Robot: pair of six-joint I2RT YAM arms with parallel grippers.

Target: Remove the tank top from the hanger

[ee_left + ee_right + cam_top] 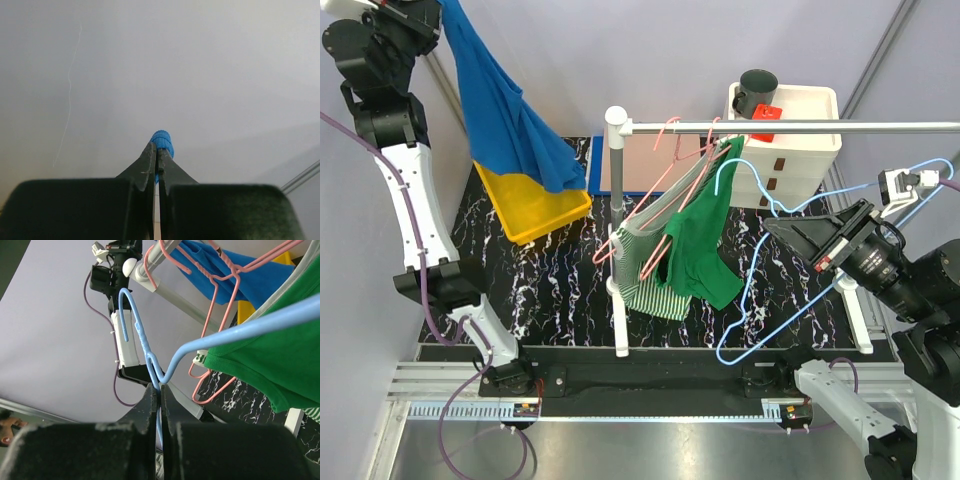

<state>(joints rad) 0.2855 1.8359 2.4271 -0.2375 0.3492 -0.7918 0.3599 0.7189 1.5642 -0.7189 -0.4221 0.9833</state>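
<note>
The blue tank top (pixel 510 110) hangs free at the top left, pinched in my shut left gripper (pixel 442 12), its lower end over a yellow bin. In the left wrist view only a roll of the blue tank top (pixel 163 139) shows above the left gripper (pixel 156 150). The light blue wire hanger (pixel 741 161) is bare and tilted at the right of the rack. My right gripper (pixel 775 222) is shut on its neck. In the right wrist view the right gripper (pixel 160 390) clamps the hanger (pixel 250 327) just below the hook, with the tank top (pixel 230 265) far behind.
A yellow bin (pixel 535 215) sits under the tank top. The rack's rail (pixel 820 127) and white post (pixel 617 230) carry pink hangers, a striped garment (pixel 655 285) and a green garment (pixel 700 240). A white drawer unit (pixel 805 145) with a black cup (pixel 757 90) stands behind.
</note>
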